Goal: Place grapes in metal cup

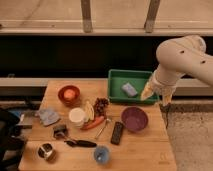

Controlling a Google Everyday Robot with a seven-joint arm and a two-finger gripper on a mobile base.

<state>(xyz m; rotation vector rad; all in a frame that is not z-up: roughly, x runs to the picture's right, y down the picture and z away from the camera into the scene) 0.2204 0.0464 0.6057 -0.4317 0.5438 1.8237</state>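
A small bunch of dark red-purple grapes [101,105] lies near the middle of the wooden table [145,150], beside a carrot [93,123]. The metal cup [46,151], short and shiny with a dark inside, stands at the table's front left corner. My gripper [156,97] hangs from the pale arm at the right, over the right edge of the green tray [119,82]. It is well to the right of the grapes and far from the cup. Its yellowish fingers stand apart with nothing between them.
The tray holds a grey-blue sponge [129,89]. Around the grapes are a red bowl [60,97] with an orange fruit, a white cup [77,116], a purple bowl [134,119], a black remote [117,133], a blue cup [101,154], a grey cloth [48,116] and a dark utensil [80,143].
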